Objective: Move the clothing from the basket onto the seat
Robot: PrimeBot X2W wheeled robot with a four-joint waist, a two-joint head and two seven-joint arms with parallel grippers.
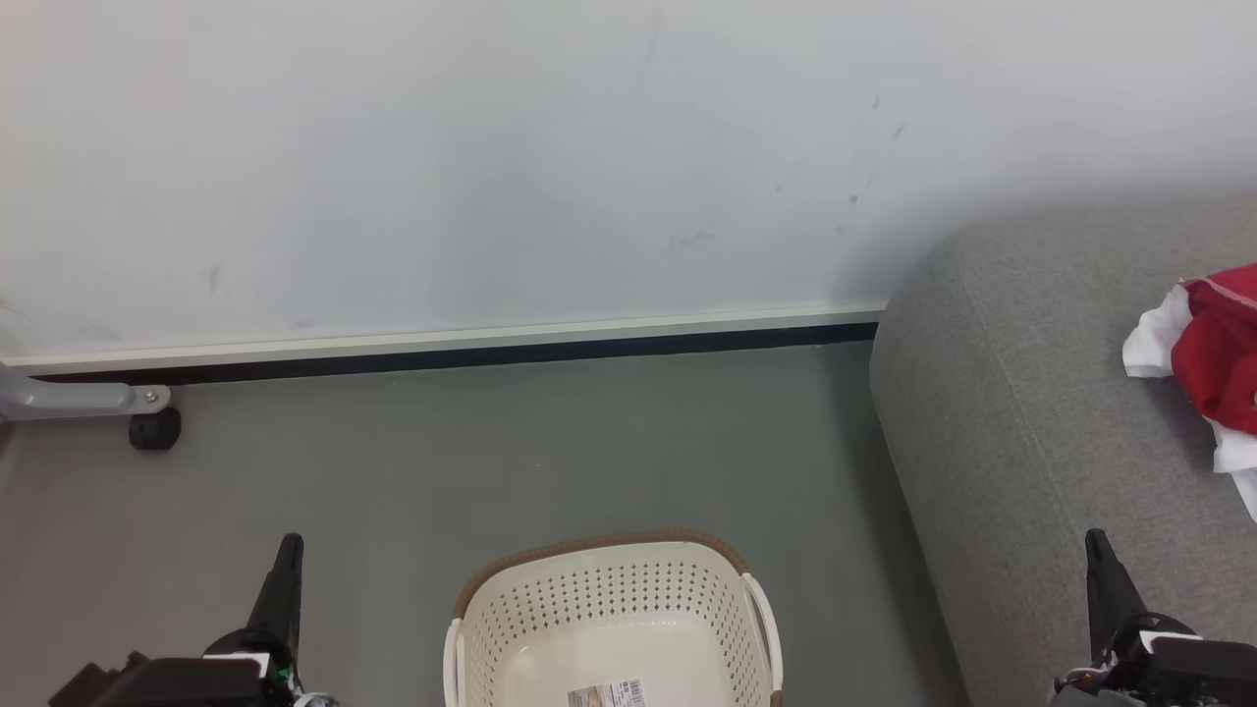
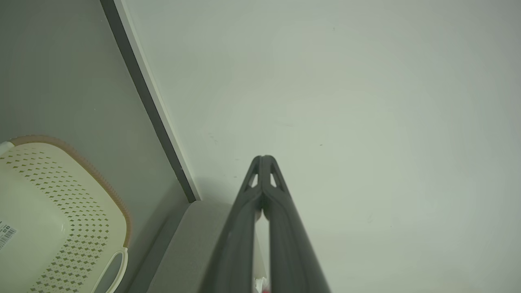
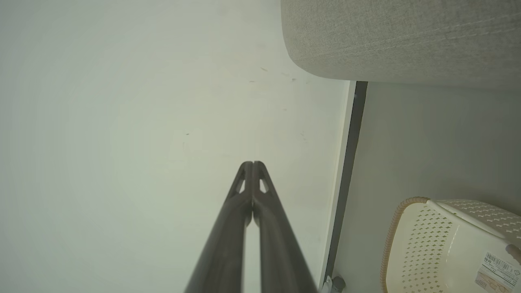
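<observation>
The cream basket (image 1: 614,628) stands on the floor at the bottom centre of the head view, its inside bare apart from a barcode sticker (image 1: 607,694). Red and white clothing (image 1: 1213,368) lies crumpled on the grey seat (image 1: 1021,393) at the right edge. My left gripper (image 1: 288,550) rests at the lower left, shut with nothing in it. My right gripper (image 1: 1097,545) is at the lower right over the seat's front, also shut and empty. The left wrist view shows the basket (image 2: 53,219) and the touching fingertips (image 2: 263,159); the right wrist view shows the basket (image 3: 452,244), the seat (image 3: 403,36) and the closed fingertips (image 3: 252,165).
A pale wall (image 1: 491,147) with a dark skirting strip (image 1: 452,355) runs behind the grey floor (image 1: 491,452). A grey metal leg with a black caster (image 1: 154,428) stands at the far left by the wall.
</observation>
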